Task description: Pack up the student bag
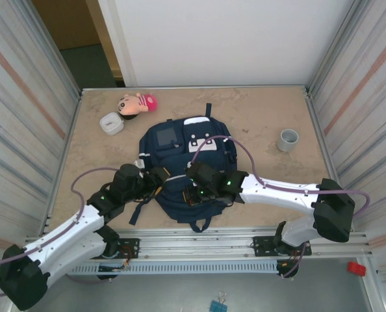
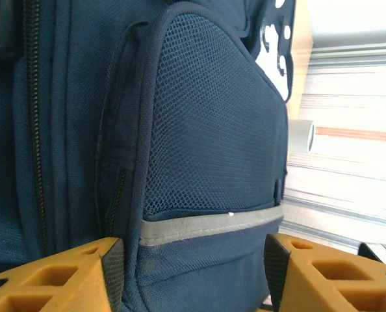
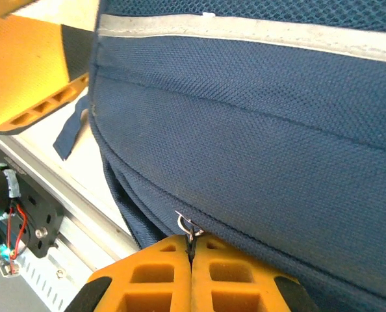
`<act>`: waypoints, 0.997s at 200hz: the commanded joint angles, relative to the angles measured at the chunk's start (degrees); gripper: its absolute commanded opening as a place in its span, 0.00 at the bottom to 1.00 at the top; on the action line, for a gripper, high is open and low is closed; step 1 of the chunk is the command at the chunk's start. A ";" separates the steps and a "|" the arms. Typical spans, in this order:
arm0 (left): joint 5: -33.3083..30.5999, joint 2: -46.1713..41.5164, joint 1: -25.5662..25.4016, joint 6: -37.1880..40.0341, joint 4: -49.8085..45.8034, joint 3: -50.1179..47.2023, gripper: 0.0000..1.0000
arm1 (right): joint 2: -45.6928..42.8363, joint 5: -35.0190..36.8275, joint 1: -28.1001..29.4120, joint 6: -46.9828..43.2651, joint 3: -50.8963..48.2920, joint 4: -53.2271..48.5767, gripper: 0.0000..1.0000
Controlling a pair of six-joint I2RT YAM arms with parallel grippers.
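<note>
Top: student bag (image 1: 183,162) lies flat mid-surface (image 1: 264,110); left gripper (image 1: 159,179) and right gripper (image 1: 196,193) at its near end.

L wrist: my left gripper (image 2: 193,273) is apart, straddling the mesh pocket (image 2: 212,130), nothing held.

R wrist: my right gripper (image 3: 192,257) is together, pinching the zip pull (image 3: 188,227). Best to pull along the zip line, w/ L steadying the fabric.

Tan surface, ribbed metal walls; doll (image 1: 138,103), white box (image 1: 111,123), grey cup (image 1: 288,140) at the back.
</note>
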 commanded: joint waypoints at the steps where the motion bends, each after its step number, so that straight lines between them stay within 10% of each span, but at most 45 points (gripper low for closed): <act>1: 1.05 1.48 -0.95 -2.31 4.36 -0.83 0.59 | -0.26 -2.27 0.14 -0.11 1.83 2.95 0.00; 68: -1.38 0.33 6.27 3.84 -4.38 0.30 0.00 | -3.70 -3.97 -4.80 -3.87 -0.75 -2.02 0.00; 137: 6.73 3.83 20.68 16.63 -9.69 7.08 0.00 | -8.60 -6.84 -17.67 -13.34 -3.57 -12.12 0.00; 199: 11.58 13.44 23.08 18.55 -3.06 14.97 0.17 | -6.70 -8.35 -10.48 -6.97 -3.97 -3.81 0.00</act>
